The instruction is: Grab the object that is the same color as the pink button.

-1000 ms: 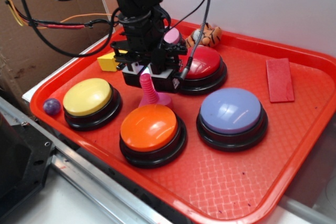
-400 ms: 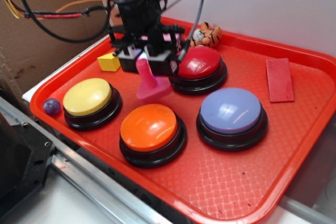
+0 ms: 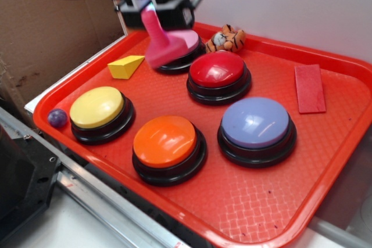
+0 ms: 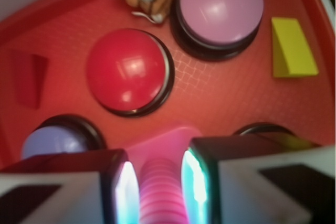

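Now you see the red tray (image 3: 325,161) holding, front to back, orange (image 3: 165,142), yellow (image 3: 97,107), lavender (image 3: 256,123) and red (image 3: 217,69) buttons, then the pink button (image 3: 185,43), above which your fingers (image 4: 126,192) clamp the lifted pink bolt (image 3: 158,42).

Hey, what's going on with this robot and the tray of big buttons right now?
The gripper is shut on the pink toy bolt and holds it in the air, clear of the red tray, in front of the pink button. The wrist view shows the bolt's ribbed shaft clamped between the two fingers. The red button, lavender button, orange button and yellow button sit untouched on the tray, along with the yellow wedge.
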{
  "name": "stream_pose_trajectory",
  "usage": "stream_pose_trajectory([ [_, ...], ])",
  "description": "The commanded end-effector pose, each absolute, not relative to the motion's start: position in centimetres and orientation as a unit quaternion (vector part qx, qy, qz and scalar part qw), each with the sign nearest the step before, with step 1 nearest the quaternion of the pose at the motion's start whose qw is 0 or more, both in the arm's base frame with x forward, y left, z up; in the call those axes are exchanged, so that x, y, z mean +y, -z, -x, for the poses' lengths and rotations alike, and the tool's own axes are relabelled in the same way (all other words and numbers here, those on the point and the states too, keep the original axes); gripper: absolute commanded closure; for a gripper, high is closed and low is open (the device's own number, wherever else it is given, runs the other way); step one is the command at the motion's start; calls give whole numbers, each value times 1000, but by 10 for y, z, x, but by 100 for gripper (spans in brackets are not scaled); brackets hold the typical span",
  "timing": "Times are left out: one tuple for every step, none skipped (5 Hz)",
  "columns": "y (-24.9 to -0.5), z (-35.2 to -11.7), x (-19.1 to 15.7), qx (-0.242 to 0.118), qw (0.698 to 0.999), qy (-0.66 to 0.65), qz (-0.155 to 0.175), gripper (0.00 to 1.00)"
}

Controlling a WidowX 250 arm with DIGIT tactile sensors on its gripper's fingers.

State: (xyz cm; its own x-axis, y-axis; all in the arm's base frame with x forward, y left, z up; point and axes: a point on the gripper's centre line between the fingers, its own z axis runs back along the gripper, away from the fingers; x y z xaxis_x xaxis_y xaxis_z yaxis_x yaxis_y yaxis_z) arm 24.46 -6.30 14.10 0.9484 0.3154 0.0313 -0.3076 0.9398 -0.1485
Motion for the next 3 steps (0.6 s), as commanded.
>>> stream_pose_trajectory([
  [-239, -234, -59, -92, 984, -131, 83, 100],
  [-237, -231, -59, -86, 986, -118, 85, 100],
  [-231, -226, -59, -53, 992, -98, 64, 100],
])
